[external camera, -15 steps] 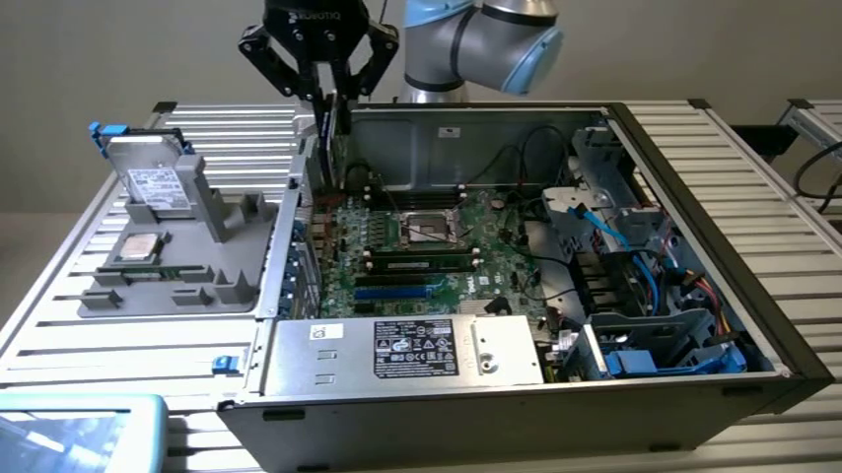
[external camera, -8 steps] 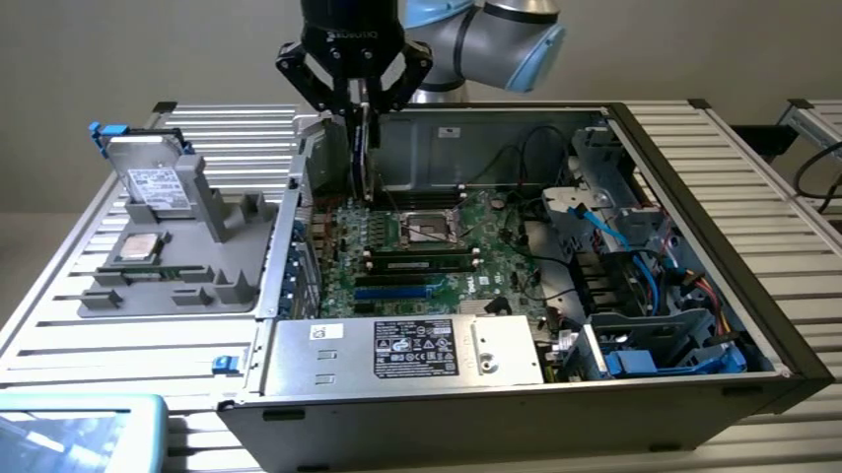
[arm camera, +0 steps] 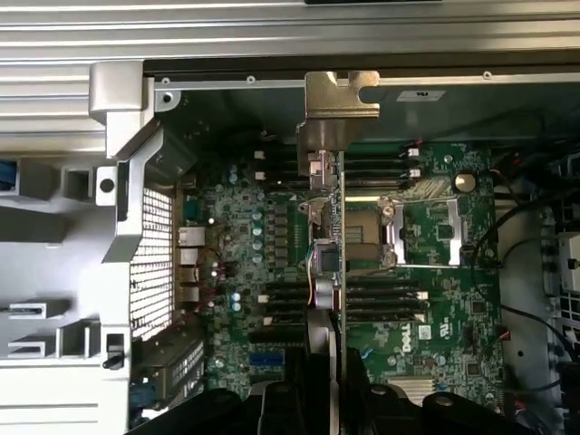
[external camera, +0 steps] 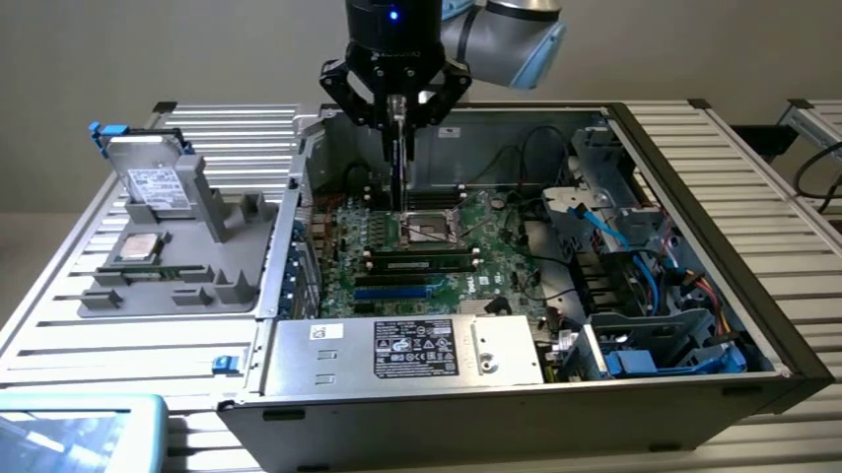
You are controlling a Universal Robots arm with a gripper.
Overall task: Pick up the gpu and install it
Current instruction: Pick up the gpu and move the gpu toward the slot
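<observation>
Pincer (external camera: 397, 110) clamped on gpu (external camera: 398, 168): positioning step, card not yet seated.
Card hangs edge-down directly beneath the pincer, above the motherboard (external camera: 435, 251) inside the open case (external camera: 697, 246). Judged requirement: lower card edge squared to the board, bracket (arm camera: 341, 100) lined up with the case wall beyond.

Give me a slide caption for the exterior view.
The gripper holds the gpu edge-on over the motherboard inside the open computer case.

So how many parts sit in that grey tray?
3 in the tray: a drive upright at the far end, a flat silver part midway, a thin green stick beside it. Smaller ones may be hidden.
</observation>
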